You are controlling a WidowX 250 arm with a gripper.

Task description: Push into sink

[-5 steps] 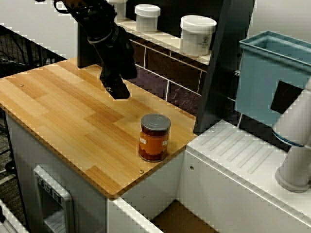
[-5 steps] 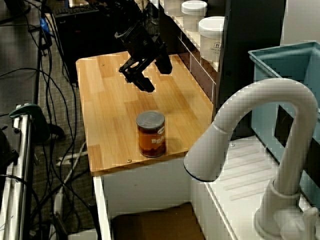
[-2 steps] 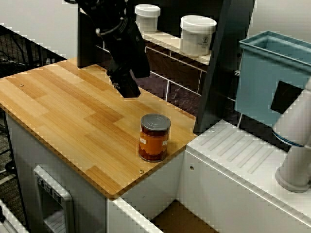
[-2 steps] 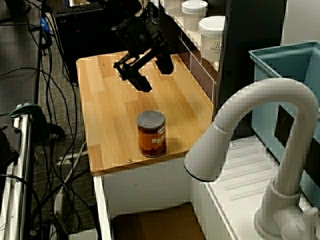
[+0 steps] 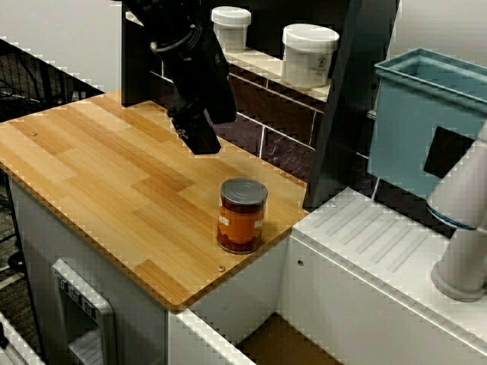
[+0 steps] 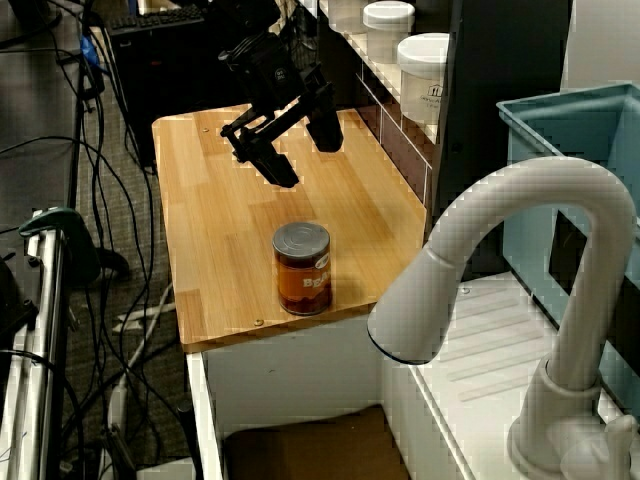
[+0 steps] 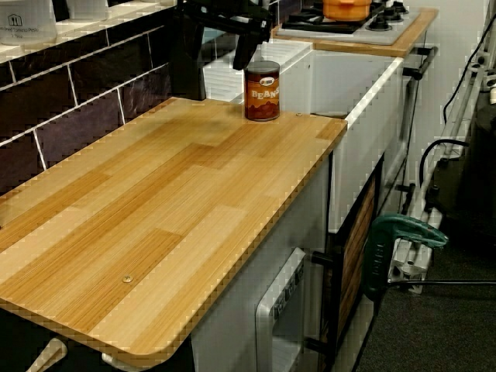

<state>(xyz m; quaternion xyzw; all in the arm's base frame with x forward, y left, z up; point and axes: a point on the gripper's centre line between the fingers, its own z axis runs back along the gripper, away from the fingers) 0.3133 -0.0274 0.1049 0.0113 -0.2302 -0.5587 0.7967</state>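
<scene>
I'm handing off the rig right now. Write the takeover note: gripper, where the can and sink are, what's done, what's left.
Gripper: open, empty, raised above the wooden countertop behind the can, touching nothing.
Orange bean can with grey lid: upright near the countertop's corner closest to the sink, apart from the gripper.
White-rimmed sink with brown floor: just past the countertop edge, below the can; only part of it shows.
Done: nothing visible; the can sits on the wood.
Left: bring the gripper down behind the can and push it over the edge into the sink.
</scene>
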